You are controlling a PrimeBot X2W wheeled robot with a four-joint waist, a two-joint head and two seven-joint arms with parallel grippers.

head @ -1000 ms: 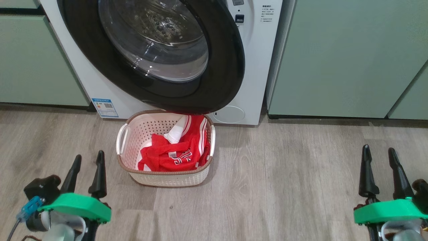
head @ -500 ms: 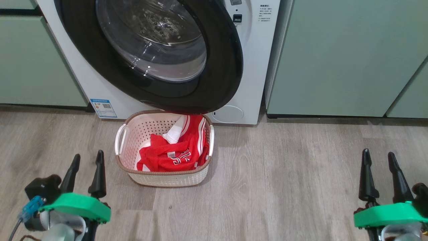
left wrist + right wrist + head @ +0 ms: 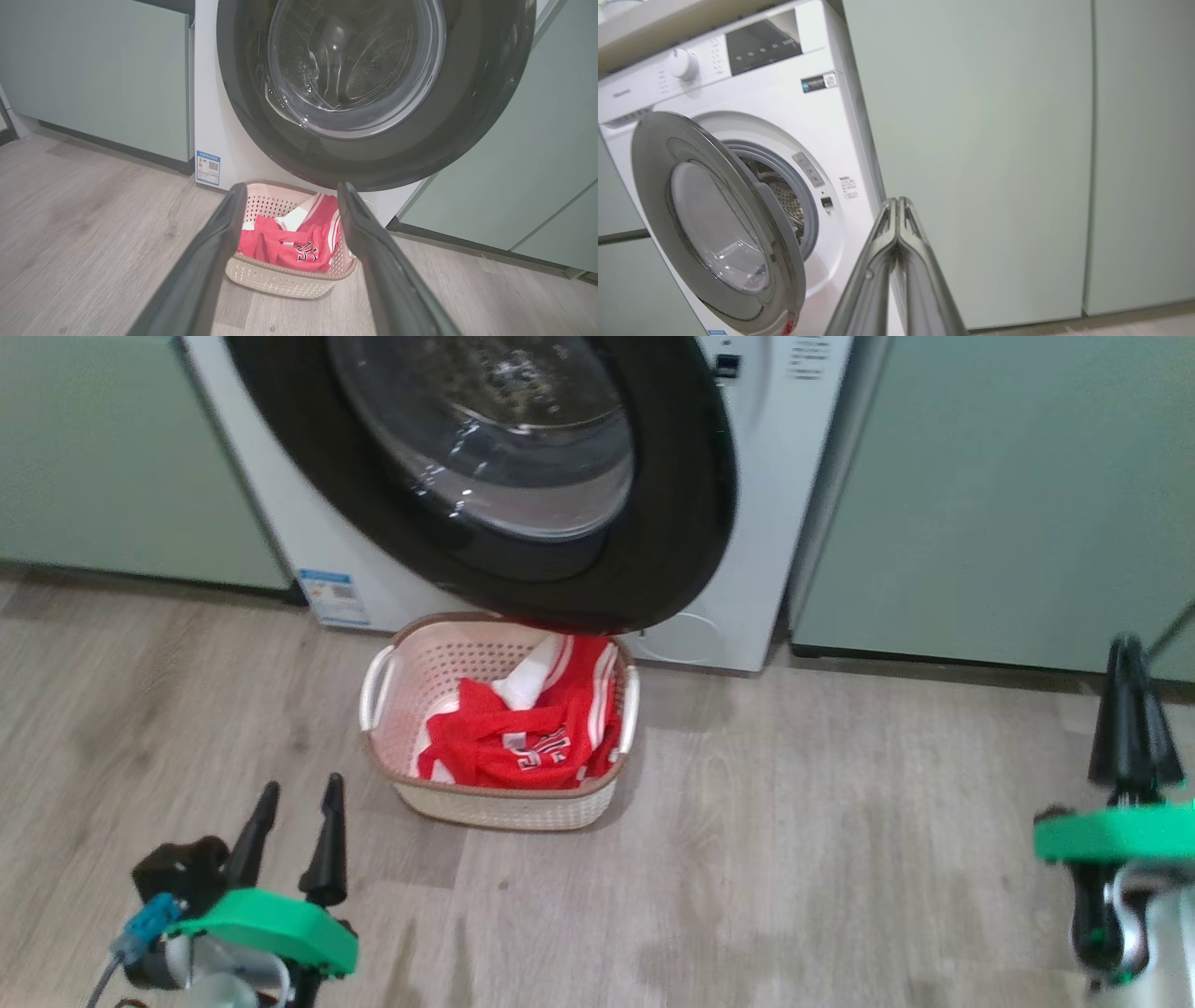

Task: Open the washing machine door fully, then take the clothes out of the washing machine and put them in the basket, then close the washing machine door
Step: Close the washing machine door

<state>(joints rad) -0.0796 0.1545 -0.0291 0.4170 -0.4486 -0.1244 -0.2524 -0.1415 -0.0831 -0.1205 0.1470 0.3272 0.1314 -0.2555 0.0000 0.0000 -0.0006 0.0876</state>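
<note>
A pale green cabinet [image 3: 112, 457] is standing at the far left. The left gripper [image 3: 301, 787] is hovering over the wooden floor [image 3: 794, 859], claw released and empty. Just right of it, the basket [image 3: 485, 791] is sitting on the floor at the foot of the washing machine [image 3: 775, 476], with the clothes [image 3: 523, 742] lying inside. The washing machine door [image 3: 677, 523] is standing open, overhanging the basket's back edge and screening most of the machine's front; the service flap [image 3: 691, 639] is peeking out half hidden. Another cabinet [image 3: 1008, 495] is flanking the right side. The right gripper [image 3: 1131, 653], clenched on nothing, is hanging well apart from the basket, its body cut off by the frame. The jersey's print is blurring beyond reading.
</note>
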